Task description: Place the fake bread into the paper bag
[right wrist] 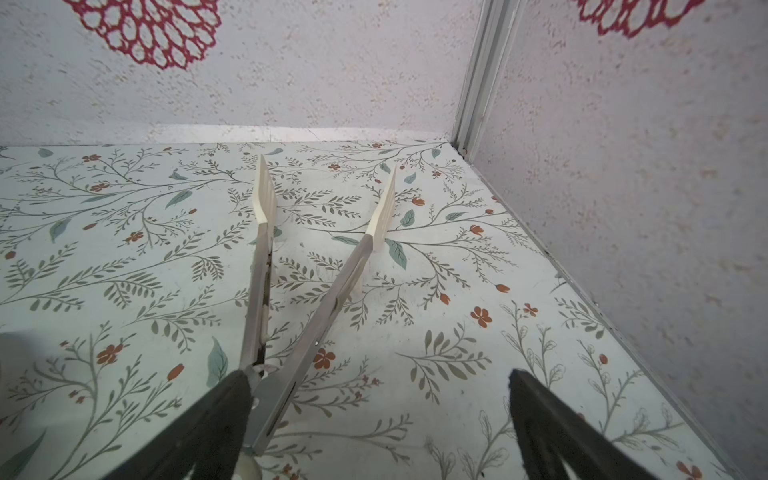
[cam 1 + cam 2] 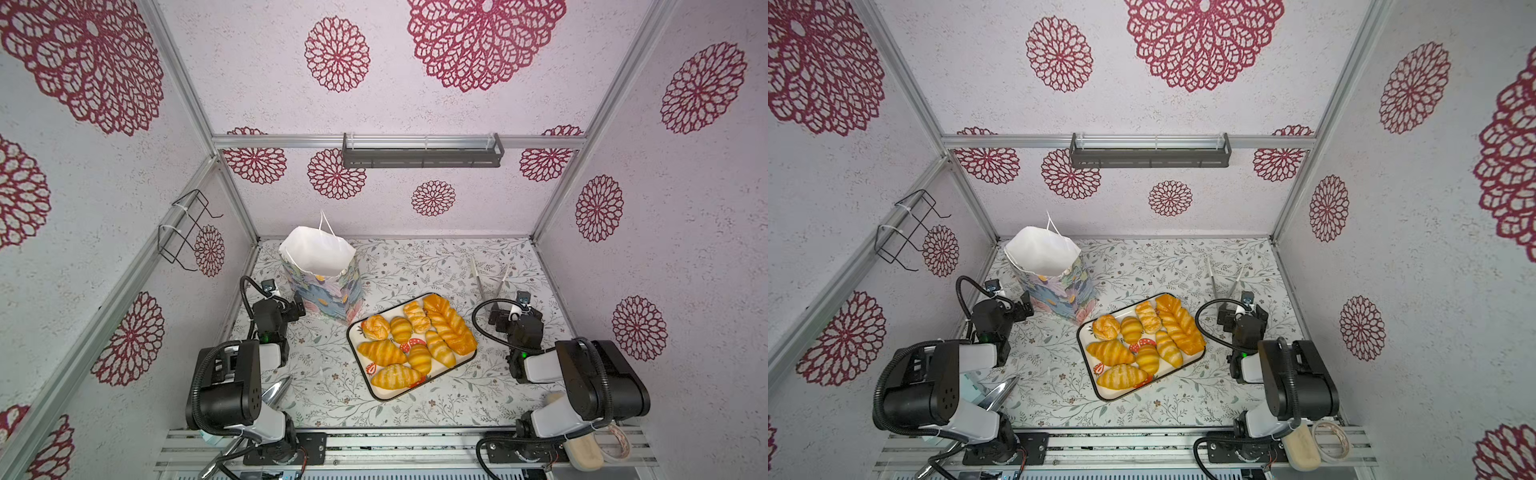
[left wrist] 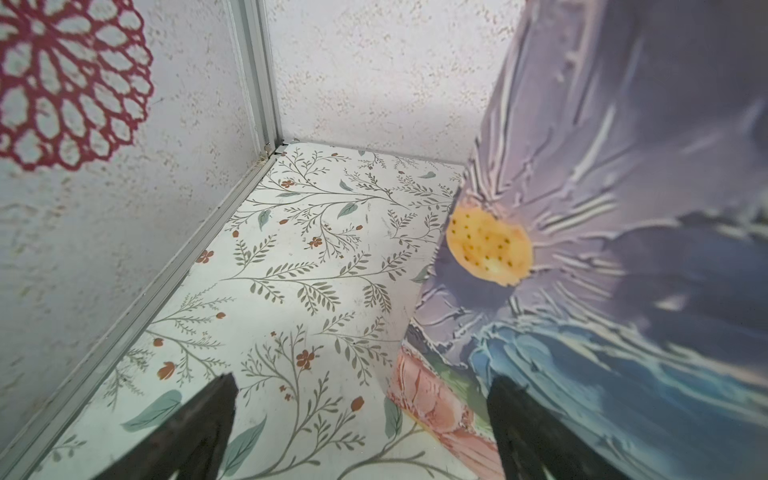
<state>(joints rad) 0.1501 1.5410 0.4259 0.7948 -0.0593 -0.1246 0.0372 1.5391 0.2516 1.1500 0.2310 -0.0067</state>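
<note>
Both pincers released, nothing held. Left pincer [image 3: 361,380] sits low over the worktop [image 2: 457,409]. The paper bag [image 2: 328,291] stands upright just beside one of its fingers; touching or not, cannot tell. Fake bread [image 2: 415,340] all lies on the strawberry tray [image 2: 355,332], between the two pincers and apart from both. Tongs [image 1: 336,303] lie spread straight ahead of the right pincer [image 1: 376,374].

Likely step: first pickup. Grip the tongs low near the hinge and brace the bag with the left pincer.

Bag floor unseen. Tongs' hinge is behind a finger.
</note>
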